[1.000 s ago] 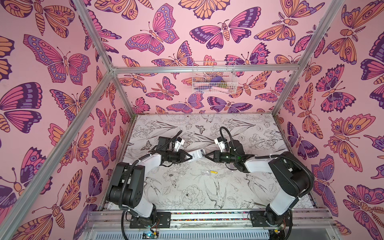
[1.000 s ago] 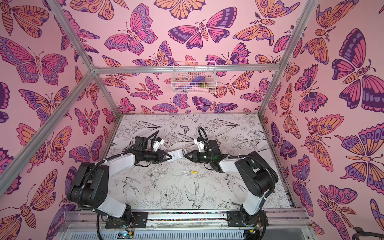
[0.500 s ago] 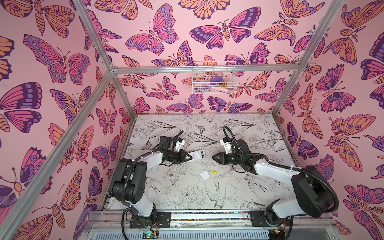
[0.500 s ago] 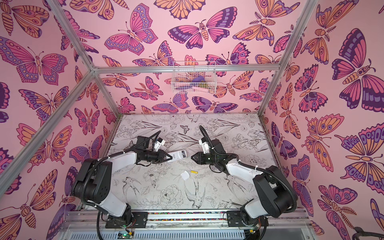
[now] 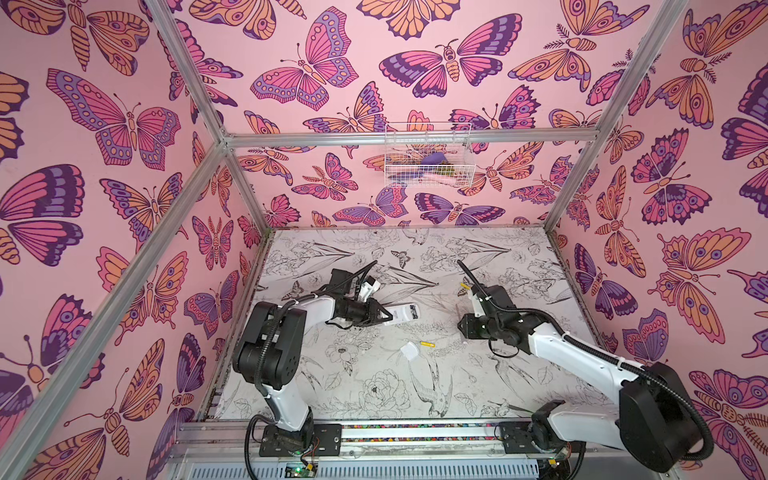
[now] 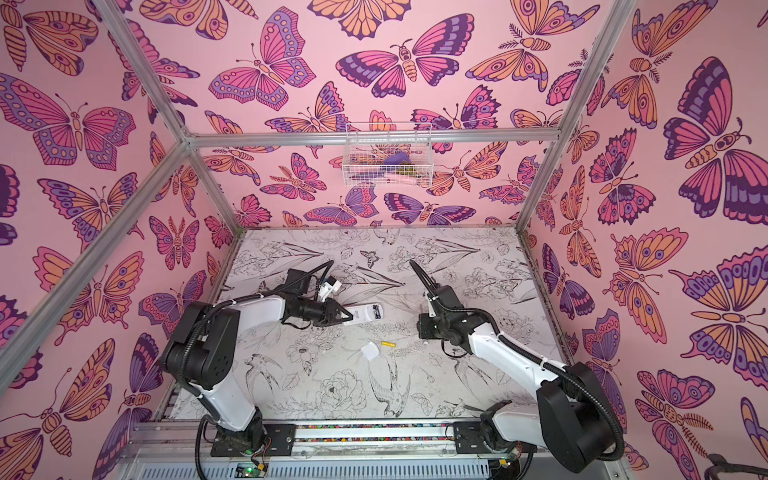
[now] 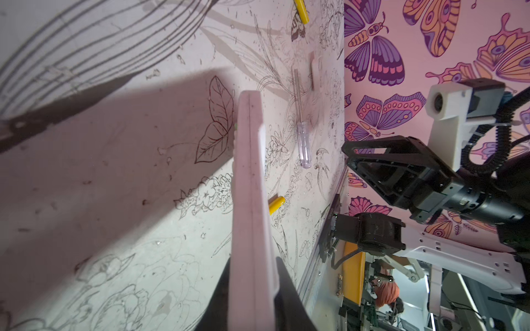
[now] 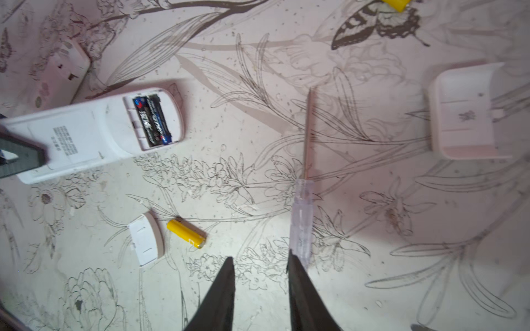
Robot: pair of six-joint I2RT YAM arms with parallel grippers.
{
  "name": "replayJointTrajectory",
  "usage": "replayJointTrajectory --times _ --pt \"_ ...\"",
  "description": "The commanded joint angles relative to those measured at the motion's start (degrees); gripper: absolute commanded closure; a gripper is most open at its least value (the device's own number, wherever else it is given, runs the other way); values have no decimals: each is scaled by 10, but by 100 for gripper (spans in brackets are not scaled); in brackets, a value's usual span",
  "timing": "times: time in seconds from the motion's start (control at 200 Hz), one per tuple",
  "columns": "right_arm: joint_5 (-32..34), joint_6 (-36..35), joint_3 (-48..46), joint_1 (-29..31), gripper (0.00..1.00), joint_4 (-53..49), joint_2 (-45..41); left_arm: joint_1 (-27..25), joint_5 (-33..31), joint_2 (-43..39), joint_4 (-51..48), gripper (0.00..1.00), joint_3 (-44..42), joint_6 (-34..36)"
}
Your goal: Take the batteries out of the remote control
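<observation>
Left gripper (image 5: 388,319) is clamped on the tail end of the remote (image 8: 94,134), which lies back side up. My right gripper (image 8: 259,260) has pulled well clear of it since a second ago and hangs narrowly parted and empty over the screwdriver (image 8: 301,212) handle. With the small white cover (image 8: 146,242) off and lying on the table (image 8: 372,286) beside a loose yellow battery (image 8: 186,233), the bay is open and the two black batteries (image 8: 152,121) sit exposed inside, so I judge prying those out comes next.
</observation>
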Motion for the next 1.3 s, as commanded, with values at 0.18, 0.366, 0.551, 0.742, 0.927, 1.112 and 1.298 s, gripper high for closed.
replayJointTrajectory --times 0.18,0.366,0.551,0.742,0.927,1.112,1.298 --pt "42 -20 -5 -7 68 -54 -20 4 -39 47 -75 62 42 27" --pt "35 -17 -16 -8 68 -35 -19 5 -54 45 -78 58 45 31" --pt "19 -11 -27 -8 68 -6 -5 7 -83 36 -90 50 48 47" --pt "16 -11 -25 -8 68 12 22 7 -117 19 -108 39 52 66" --pt "9 -12 -12 -8 67 18 52 6 -145 -4 -123 33 51 87" --pt "13 -22 2 -8 66 8 66 -2 -178 -19 -125 24 35 112" --pt "22 -26 -4 -8 65 19 72 -27 -236 -33 -132 19 22 155"
